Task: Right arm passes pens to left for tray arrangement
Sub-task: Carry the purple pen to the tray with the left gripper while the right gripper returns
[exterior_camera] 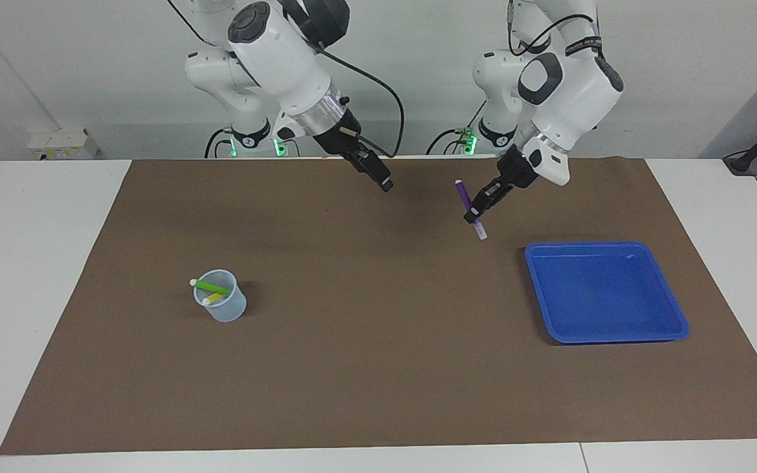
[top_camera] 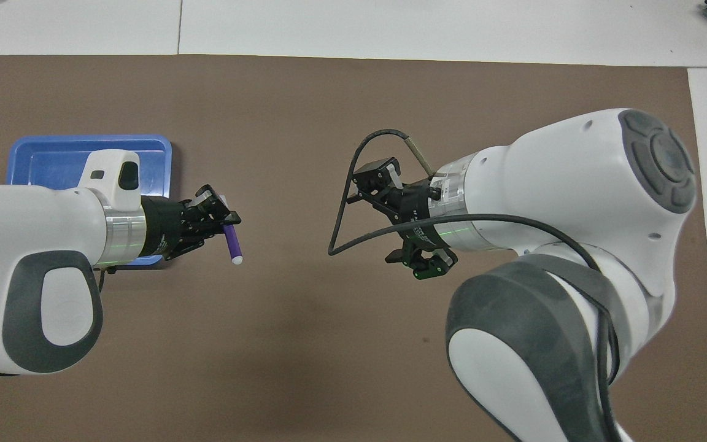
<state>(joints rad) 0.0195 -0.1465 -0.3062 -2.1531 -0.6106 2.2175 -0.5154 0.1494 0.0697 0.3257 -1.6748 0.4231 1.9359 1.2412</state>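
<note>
My left gripper (exterior_camera: 472,214) (top_camera: 228,218) is shut on the purple pen (exterior_camera: 462,195) (top_camera: 233,243), up in the air over the brown mat beside the blue tray (exterior_camera: 605,295) (top_camera: 53,161). The pen hangs steeply tilted, its whitish end low. My right gripper (exterior_camera: 382,180) (top_camera: 390,221) hangs open over the middle of the mat with nothing in it, a short gap from the pen. The green pen (exterior_camera: 213,287) and the yellow pen (exterior_camera: 213,299) lean in a small translucent cup (exterior_camera: 229,310) toward the right arm's end of the table. In the overhead view the right arm hides the cup.
The brown mat (exterior_camera: 378,368) covers most of the white table. The tray shows nothing inside. A black cable (top_camera: 338,236) loops off the right wrist.
</note>
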